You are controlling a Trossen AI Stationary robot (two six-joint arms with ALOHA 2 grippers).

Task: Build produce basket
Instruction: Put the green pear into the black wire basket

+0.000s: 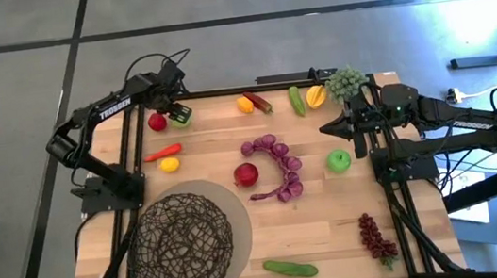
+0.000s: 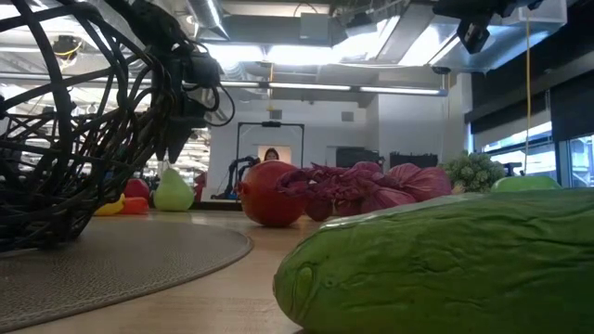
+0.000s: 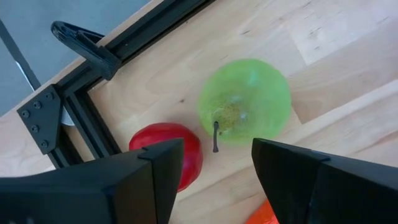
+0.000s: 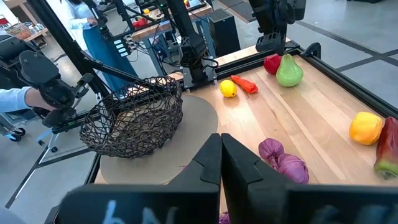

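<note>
Overhead, left fingers [image 3: 214, 177] gape above one green pear [image 3: 245, 101]; right fingers [image 4: 221, 163] are clenched, empty.

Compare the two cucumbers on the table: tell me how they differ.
The cucumber at the near edge lies alone beside the grey mat, running along the table's edge. The cucumber at the far edge lies crosswise to that edge, flanked by a dark red chili and a yellow fruit. The near one looks slightly longer. Both are green, lie flat on the wood, and are untouched by either gripper.
</note>
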